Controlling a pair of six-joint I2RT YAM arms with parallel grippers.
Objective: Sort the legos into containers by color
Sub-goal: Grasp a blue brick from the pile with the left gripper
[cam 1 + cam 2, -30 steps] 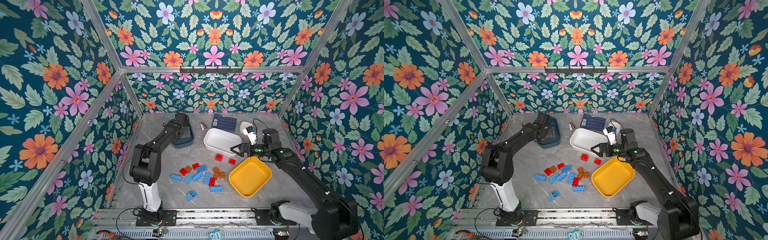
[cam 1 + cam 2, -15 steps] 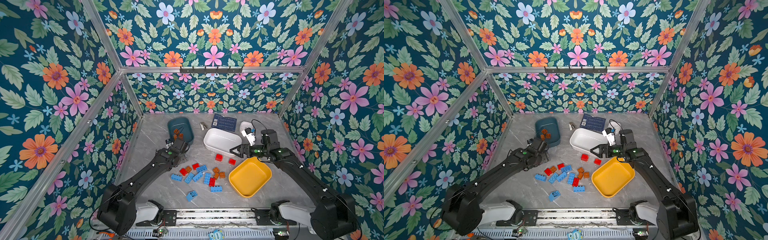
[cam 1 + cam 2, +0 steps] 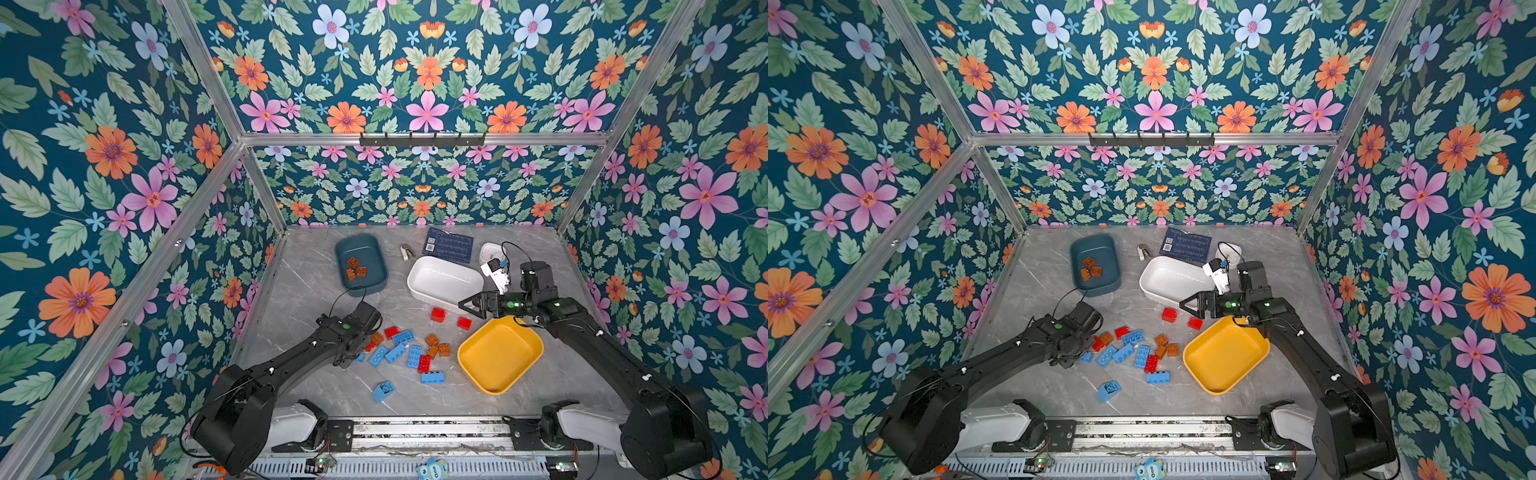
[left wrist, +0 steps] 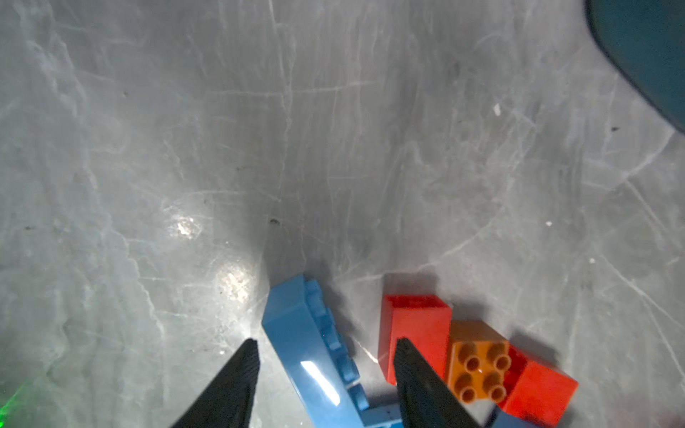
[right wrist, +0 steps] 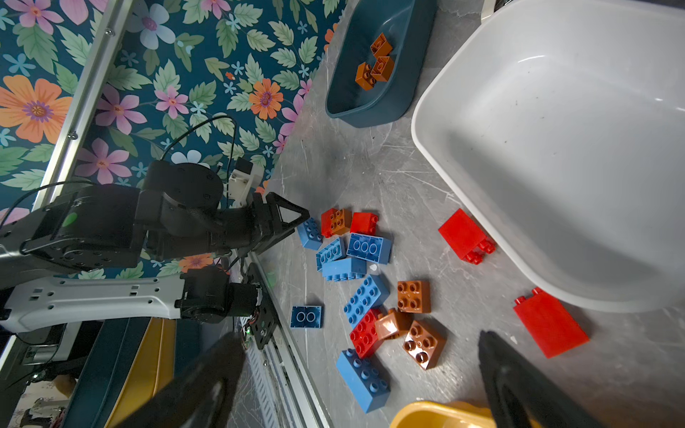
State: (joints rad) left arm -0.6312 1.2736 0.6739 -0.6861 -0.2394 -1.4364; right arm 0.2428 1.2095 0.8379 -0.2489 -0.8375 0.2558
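The legos [image 3: 414,356] are mostly heaped beside the yellow tub [image 3: 498,353]; a blue brick [image 4: 296,333] is straddled by the left gripper's [image 4: 327,340] spread jaws. The adjoining red brick [image 4: 419,322] could be snagged if they are closed askew.

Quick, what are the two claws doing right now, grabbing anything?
Left claw: open, straddling a long blue studded plastic brick, not yet clamped.
Right claw: open, holding nothing.

Stereo pair overhead, wrist views near legos [image 5: 365,296]
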